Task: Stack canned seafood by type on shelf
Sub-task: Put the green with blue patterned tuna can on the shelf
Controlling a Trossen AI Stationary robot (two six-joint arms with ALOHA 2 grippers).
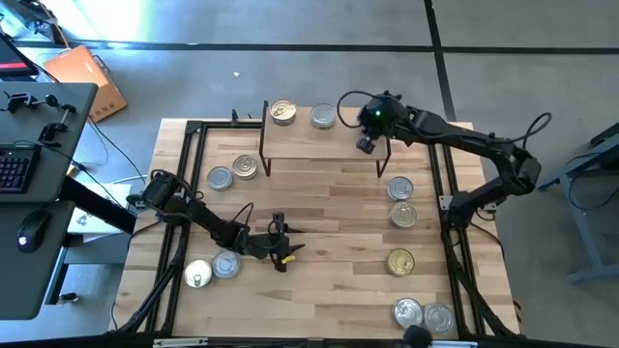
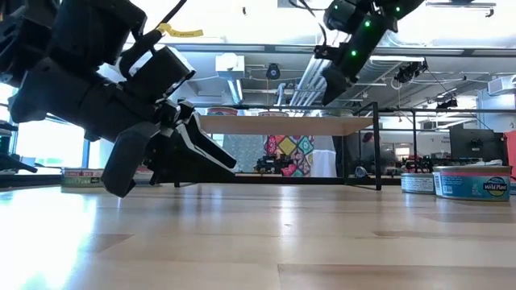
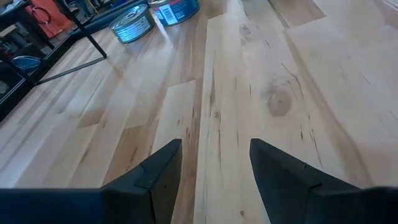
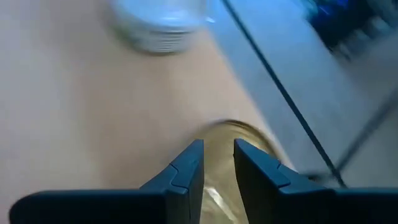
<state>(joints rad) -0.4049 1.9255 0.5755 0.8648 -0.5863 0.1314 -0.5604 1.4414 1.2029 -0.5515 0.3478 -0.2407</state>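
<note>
Left claw [image 2: 173,157] sits low over bare bench [image 1: 329,222], fingers apart, holding nothing. Right claw [image 1: 366,145] hangs over the shelf's [image 1: 319,143] right end, fingers nearly together, empty as far as I can tell. Tins [image 1: 401,188] are scattered on the bench, three on the shelf. They're probably rigid, hefty and slick; I'd grab across the round side wall.

Grey concrete floor [image 1: 290,39]; black desk [image 1: 39,145] with keyboard [image 1: 12,166], mouse [image 1: 31,230]; cardboard box [image 1: 89,77].

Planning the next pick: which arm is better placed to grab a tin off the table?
Probably left. The left tool hangs open and empty, low over the table, with two tins close by. The right tool is up at the shelf.
</note>
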